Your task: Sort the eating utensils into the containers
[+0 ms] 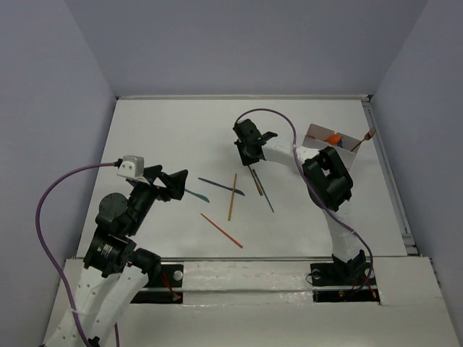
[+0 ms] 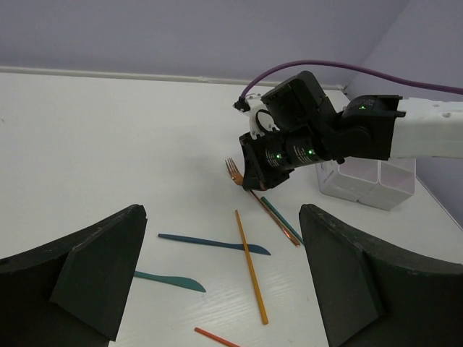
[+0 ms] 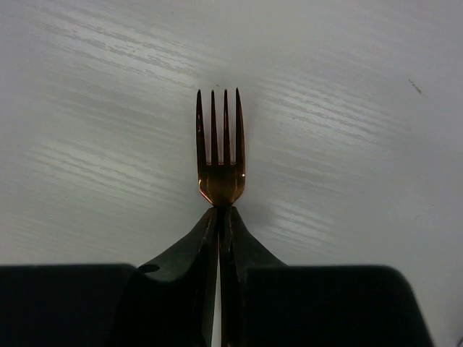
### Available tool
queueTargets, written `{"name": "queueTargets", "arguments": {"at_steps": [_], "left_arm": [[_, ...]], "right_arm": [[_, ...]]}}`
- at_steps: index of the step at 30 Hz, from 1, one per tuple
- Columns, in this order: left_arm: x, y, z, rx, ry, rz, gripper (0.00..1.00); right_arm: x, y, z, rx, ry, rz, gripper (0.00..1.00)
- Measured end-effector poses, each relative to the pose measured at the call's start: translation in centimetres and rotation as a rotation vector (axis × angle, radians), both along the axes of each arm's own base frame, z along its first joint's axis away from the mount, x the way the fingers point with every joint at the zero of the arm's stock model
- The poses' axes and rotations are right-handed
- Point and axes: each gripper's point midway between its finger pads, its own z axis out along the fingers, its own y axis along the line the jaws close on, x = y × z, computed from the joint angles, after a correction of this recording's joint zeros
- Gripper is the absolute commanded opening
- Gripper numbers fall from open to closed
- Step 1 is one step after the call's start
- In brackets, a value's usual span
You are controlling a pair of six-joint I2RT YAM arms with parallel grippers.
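Observation:
My right gripper (image 1: 249, 150) is shut on a copper-orange fork (image 3: 221, 159) just below its tines, low over the table's far middle. The fork's handle (image 2: 278, 217) trails back toward the table beside a teal stick (image 2: 283, 211). A dark blue knife (image 2: 213, 243), a teal knife (image 2: 170, 280), an orange stick (image 2: 251, 266) and a red-orange stick (image 2: 217, 337) lie on the table in front of my left gripper (image 2: 224, 289). That gripper is open, empty and held above them. The white divided box (image 1: 329, 141) stands at the far right, with something orange inside.
Purple cables run along both arms. The right arm's forearm (image 1: 329, 177) reaches across the right side of the table, next to the box. Walls close the table on three sides.

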Motion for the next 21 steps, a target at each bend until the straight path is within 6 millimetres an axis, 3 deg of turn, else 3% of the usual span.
{"name": "queueTargets", "arguments": {"at_steps": [13, 17, 21], "left_arm": [[0.0, 0.0, 0.0, 0.0, 0.0, 0.0, 0.99], [0.0, 0.0, 0.0, 0.0, 0.0, 0.0, 0.99], [0.0, 0.0, 0.0, 0.0, -0.001, 0.0, 0.99]], "right_arm": [[0.0, 0.6, 0.8, 0.065, -0.03, -0.011, 0.07], [0.4, 0.9, 4.7, 0.164, -0.131, -0.023, 0.07], [1.2, -0.6, 12.9, 0.302, -0.346, -0.074, 0.07]]}}
